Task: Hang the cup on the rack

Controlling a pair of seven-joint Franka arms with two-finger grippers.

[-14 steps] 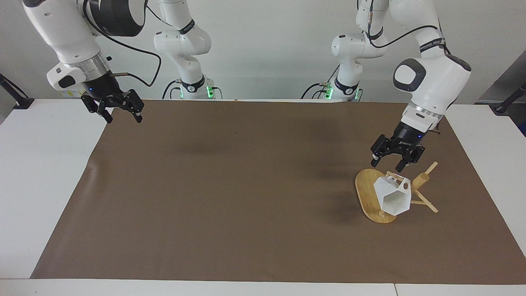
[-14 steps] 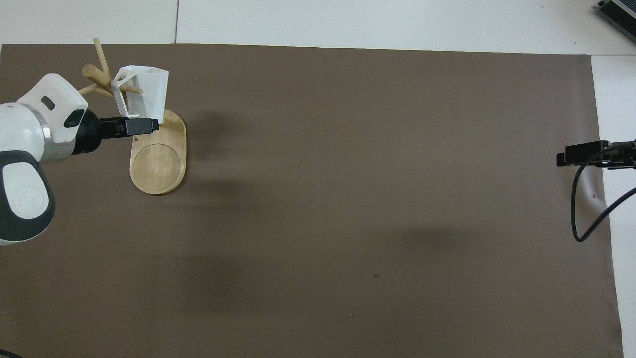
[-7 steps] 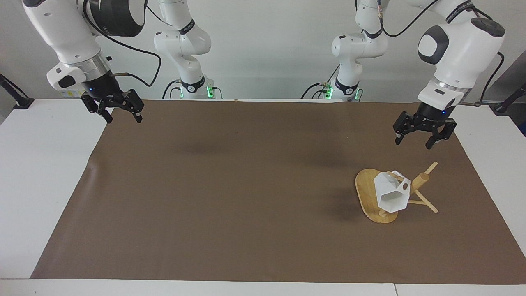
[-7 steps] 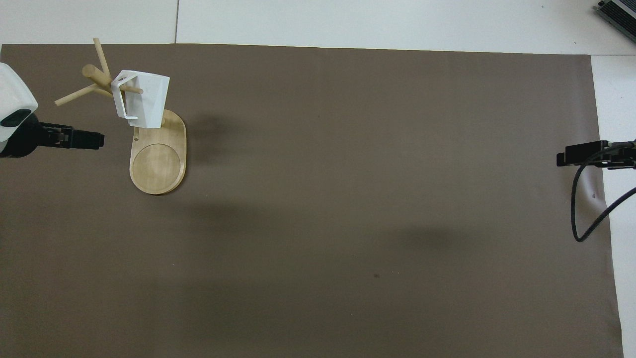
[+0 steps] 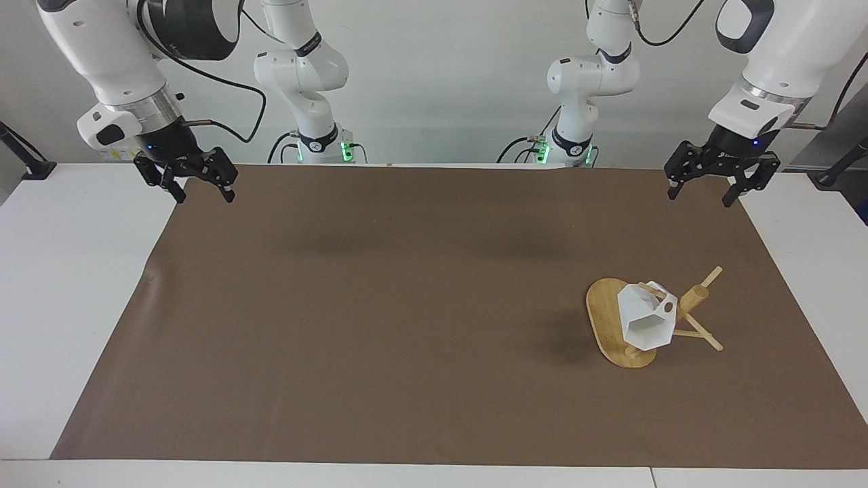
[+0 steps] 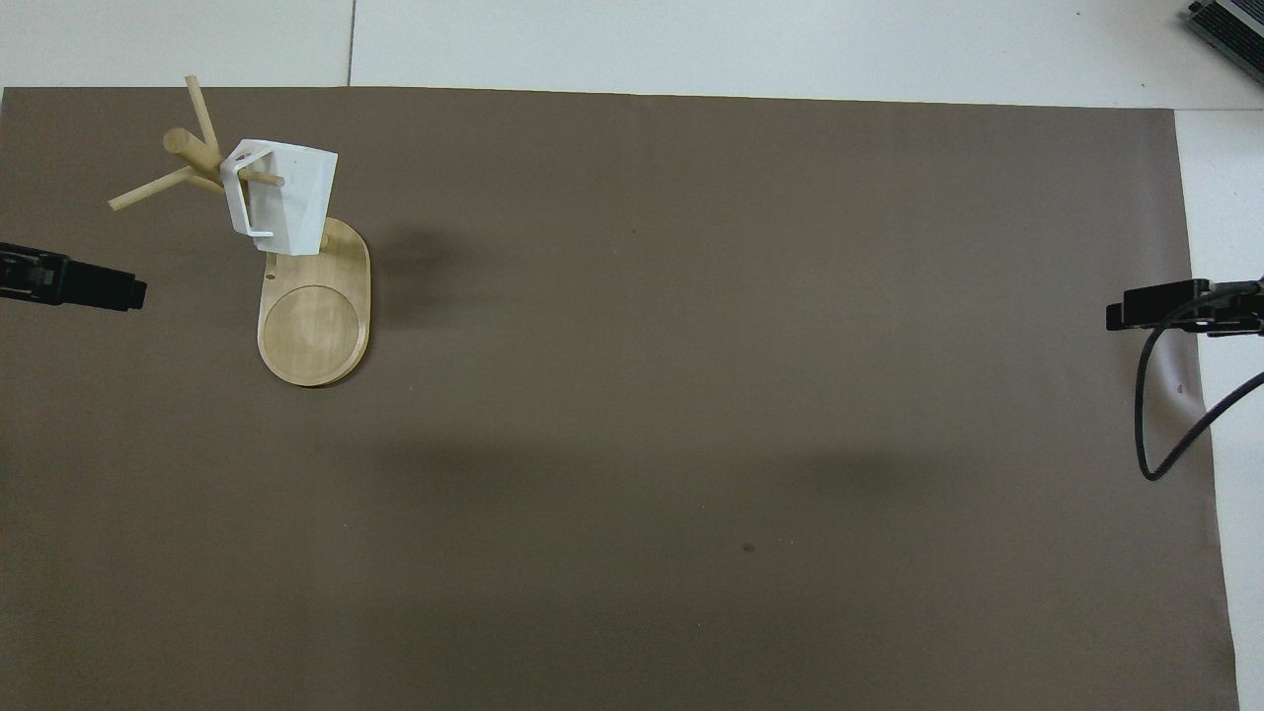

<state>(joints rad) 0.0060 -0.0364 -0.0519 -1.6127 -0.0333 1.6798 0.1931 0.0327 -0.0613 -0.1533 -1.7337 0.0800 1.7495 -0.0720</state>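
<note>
The cup (image 5: 647, 318) hangs by its handle on a peg of the rack (image 5: 610, 325), which stands on the brown mat (image 5: 407, 305) toward the left arm's end, below the left gripper (image 5: 702, 188). That gripper is raised, spread and empty. The right gripper (image 5: 201, 191) waits over the mat's other end, also spread, holding nothing.

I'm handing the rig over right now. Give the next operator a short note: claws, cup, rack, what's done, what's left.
Left claw: open, empty, raised over the mat's edge at its own end of the table.
Right claw: open, empty, waiting over its own end.
Cup: hanging by its handle on a peg of the rack, toward the left arm's end.
Done: cup hung and released.
Left: nothing visible; just confirm the cup sits steady.
</note>
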